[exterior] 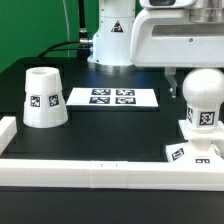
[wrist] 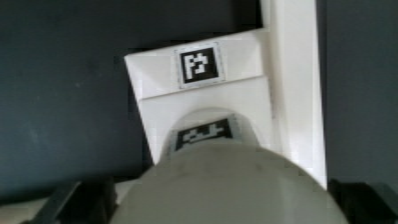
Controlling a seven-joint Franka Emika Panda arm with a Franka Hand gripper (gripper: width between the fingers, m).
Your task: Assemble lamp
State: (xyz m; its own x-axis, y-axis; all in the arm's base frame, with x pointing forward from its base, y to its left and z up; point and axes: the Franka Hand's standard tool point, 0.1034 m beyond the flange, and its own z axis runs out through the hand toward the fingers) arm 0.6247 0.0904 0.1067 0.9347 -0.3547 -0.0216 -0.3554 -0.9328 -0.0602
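Observation:
The rounded white bulb stands upright on the flat square base at the exterior view's right. My gripper comes down over the bulb's top, with one finger on each side of it, and looks shut on it. In the wrist view the bulb fills the space between the dark fingers, and the base with its tag lies beneath it. The tapered shade stands apart at the exterior view's left, mouth down.
The marker board lies flat at the table's middle back. A low white wall runs along the front and sides; the base lies against it. The arm's white body stands behind.

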